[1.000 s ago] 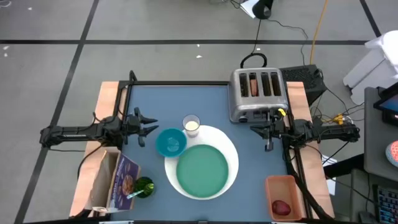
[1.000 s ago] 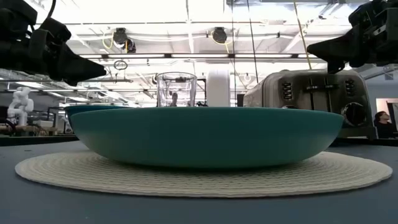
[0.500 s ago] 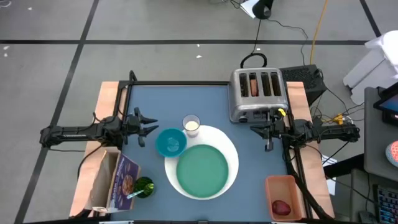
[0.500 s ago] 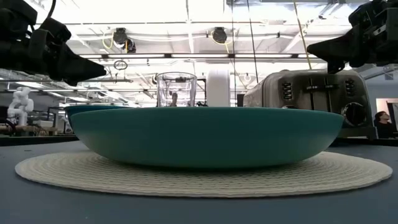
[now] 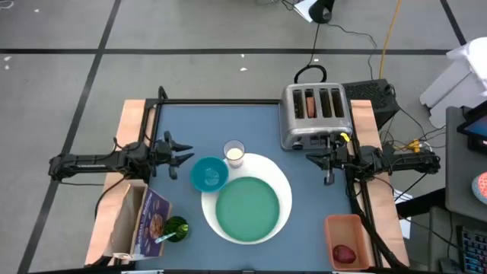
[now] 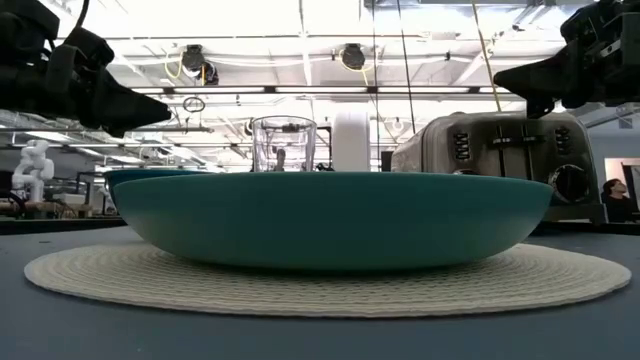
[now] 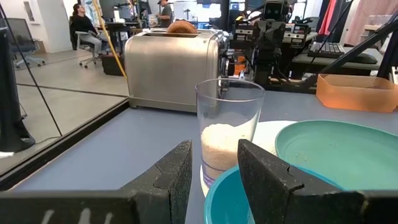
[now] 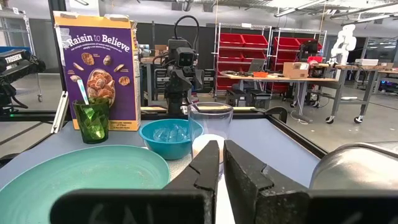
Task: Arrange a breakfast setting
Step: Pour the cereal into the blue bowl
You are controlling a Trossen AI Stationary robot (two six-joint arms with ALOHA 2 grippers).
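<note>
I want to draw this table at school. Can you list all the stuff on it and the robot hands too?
teal plate: one, teal, on the white placemat
white placemat: one, white, table middle
bowl: one, teal, beside the plate
glass of milk: one, clear, behind the bowl
cereal box: one, purple, left front edge
green cup: one, holds a spoon, by the box
toaster: one, silver, back right, bagel in a slot
bin: one, orange, front right, red apple inside
left gripper: dark, open, empty, left of bowl
right gripper: dark, shut, empty, before the toaster
</note>
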